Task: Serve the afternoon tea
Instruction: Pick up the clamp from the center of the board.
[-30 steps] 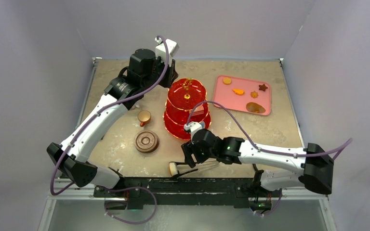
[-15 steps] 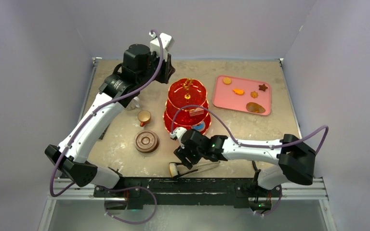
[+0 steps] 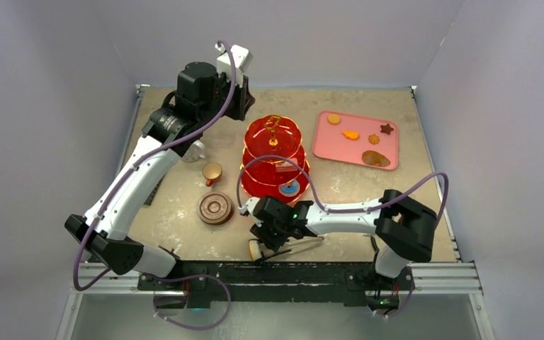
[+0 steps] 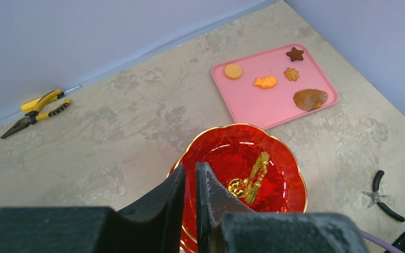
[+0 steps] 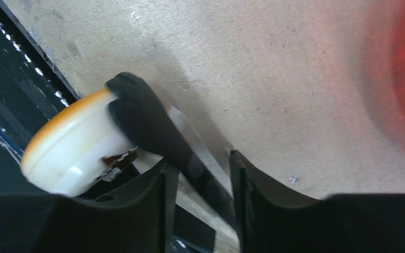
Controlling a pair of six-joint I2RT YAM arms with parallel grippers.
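The red three-tier stand (image 3: 273, 142) with its gold handle (image 4: 253, 176) stands mid-table; a blue pastry (image 3: 288, 189) and a small cake lie on its lower tiers. My left gripper (image 3: 246, 106) hovers shut and empty above the stand's far-left edge (image 4: 191, 184). My right gripper (image 3: 265, 234) is low at the near edge, open, its fingers (image 5: 163, 184) on either side of one arm of the black tongs (image 5: 147, 121). A cream pastry (image 5: 68, 147) sits at the tongs' tip. The brown cup (image 3: 212, 172), saucer (image 3: 215, 209) and half-hidden glass mug (image 3: 195, 150) stand on the left.
The pink tray (image 4: 274, 103) at the back right holds several small pastries, among them a fish shape (image 4: 264, 82) and a star (image 4: 295, 54). Yellow pliers (image 4: 37, 108) lie by the back wall and black pliers (image 4: 382, 190) lie right of the stand. The table's near edge is right beside my right gripper.
My right gripper has slid left and down along the near edge onto the tongs. My left gripper has lifted and drawn back a little from the stand's top.
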